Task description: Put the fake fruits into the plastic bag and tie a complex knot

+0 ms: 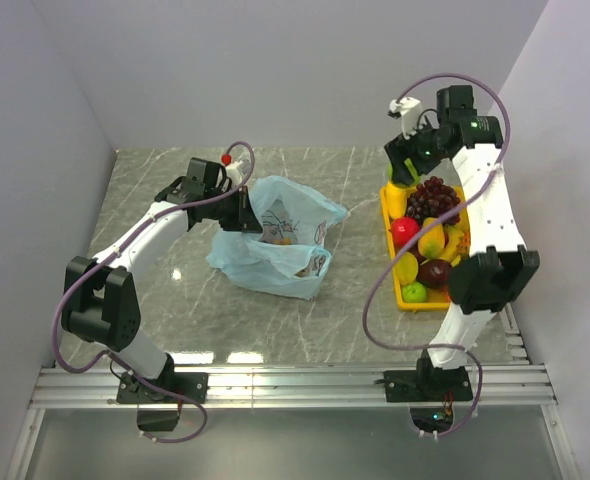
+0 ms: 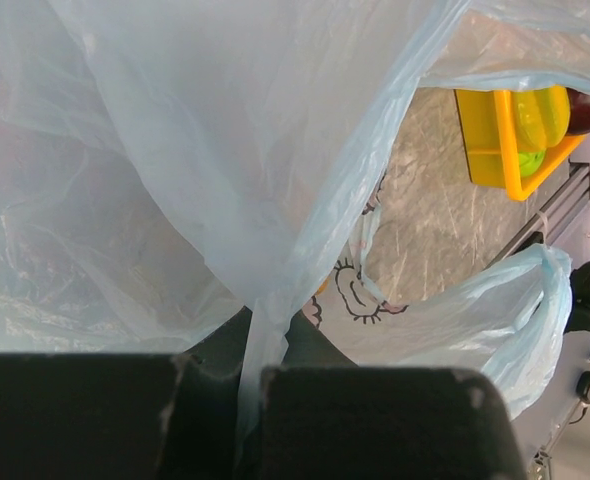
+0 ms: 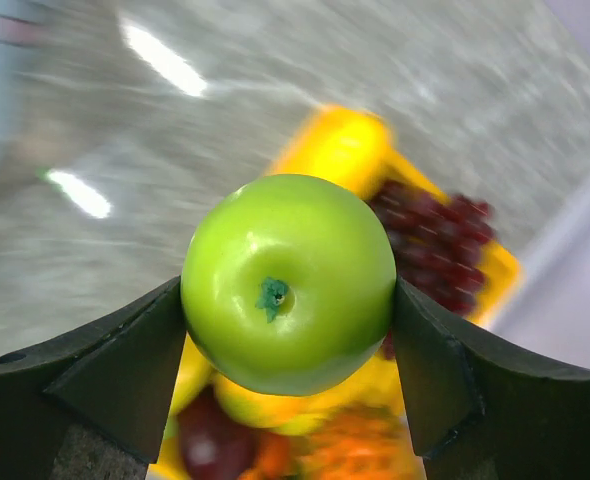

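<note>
- The right gripper (image 3: 288, 300) clamps a glossy green apple (image 3: 288, 285) between its 2 black fingers (image 3: 125, 370), one pressed to each side of the fruit, with the stem end facing the wrist camera.
- The apple hangs in the air above the far end of the yellow tray (image 1: 387, 205), clear of the fruit piled inside it.
- In the overhead view the right gripper (image 1: 407, 165) sits over the tray's far-left corner.
- In the tray, a bunch of dark grapes (image 1: 435, 195) fills the far end, a red apple (image 1: 405, 230) lies against the left rim, and a small green fruit (image 1: 414, 292) rests at the near end.
- The plastic bag (image 1: 280, 240), light blue with a cartoon print, lies crumpled on the grey marbled table (image 1: 175, 270) to the left of the tray, apart from it.
- The left gripper (image 1: 243, 208) is at the side of the bag farthest from the tray.
- Its wrist view shows the left gripper (image 2: 250, 400) closed on a twisted strip of the bag's film (image 2: 175, 150), which fans upward across the lens.
- Through a gap in the film, a corner of the tray (image 2: 510, 150) is visible.
</note>
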`<state>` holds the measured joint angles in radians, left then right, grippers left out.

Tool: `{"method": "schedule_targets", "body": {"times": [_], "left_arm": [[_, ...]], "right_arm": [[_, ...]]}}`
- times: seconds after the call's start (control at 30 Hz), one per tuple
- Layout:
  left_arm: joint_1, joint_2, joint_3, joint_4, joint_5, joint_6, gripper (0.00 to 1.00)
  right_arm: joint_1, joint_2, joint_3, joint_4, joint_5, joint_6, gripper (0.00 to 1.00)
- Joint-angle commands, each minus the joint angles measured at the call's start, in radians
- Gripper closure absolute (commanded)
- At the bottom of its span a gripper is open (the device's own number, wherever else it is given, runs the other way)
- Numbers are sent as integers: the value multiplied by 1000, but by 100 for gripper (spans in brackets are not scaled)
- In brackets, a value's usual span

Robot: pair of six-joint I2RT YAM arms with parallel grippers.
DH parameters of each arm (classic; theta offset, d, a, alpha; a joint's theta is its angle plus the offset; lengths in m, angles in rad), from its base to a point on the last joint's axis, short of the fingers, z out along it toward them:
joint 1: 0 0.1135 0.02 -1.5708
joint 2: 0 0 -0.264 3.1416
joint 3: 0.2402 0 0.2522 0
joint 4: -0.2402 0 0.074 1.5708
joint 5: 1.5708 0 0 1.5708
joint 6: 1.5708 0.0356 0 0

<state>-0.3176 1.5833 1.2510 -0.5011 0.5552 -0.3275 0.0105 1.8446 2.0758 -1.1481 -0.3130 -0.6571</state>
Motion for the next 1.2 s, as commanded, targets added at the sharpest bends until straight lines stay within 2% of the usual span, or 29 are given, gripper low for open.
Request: {"method": "schedule_targets", "body": {"times": [0.0, 0.17, 0.3, 0.4, 0.5, 0.63, 0.77, 0.83, 0.87, 0.9, 0.93, 1.0, 1.17], "left_arm": [[2, -9, 39, 7, 41, -5, 100], [2, -2, 65, -11, 54, -7, 100], [5, 10, 91, -34, 87, -10, 100], [8, 0, 93, -34, 98, -8, 100], [11, -8, 91, -37, 113, -2, 100], [20, -19, 76, -22, 181, 2, 100], [25, -22, 64, -5, 244, 38, 100], [26, -19, 50, 24, 233, 16, 100], [26, -16, 50, 32, 217, 7, 100], [29, -13, 51, 39, 204, -2, 100], [29, -2, 60, 39, 189, -19, 100], [32, 6, 73, 41, 152, -28, 99], [54, 29, 76, 56, 114, -58, 96]], "right_arm": [[110, -123, 15, -99, -190, 79, 42], [265, -205, -25, -32, -385, 203, 42], [403, -251, -55, 57, -483, 273, 46], [509, -243, -112, 117, -465, 315, 46], [523, -190, -121, 136, -459, 356, 48], [529, -121, -147, 192, -364, 355, 52], [537, -58, -201, 376, -276, 408, 55], [574, -32, -220, 434, -212, 436, 50], [589, 0, -217, 458, -201, 441, 44], [617, 17, -209, 462, -190, 456, 25], [628, 30, -195, 459, -164, 467, 15], [637, 36, -192, 450, -167, 482, 3], [623, -91, -238, 391, -254, 449, 1]]}}
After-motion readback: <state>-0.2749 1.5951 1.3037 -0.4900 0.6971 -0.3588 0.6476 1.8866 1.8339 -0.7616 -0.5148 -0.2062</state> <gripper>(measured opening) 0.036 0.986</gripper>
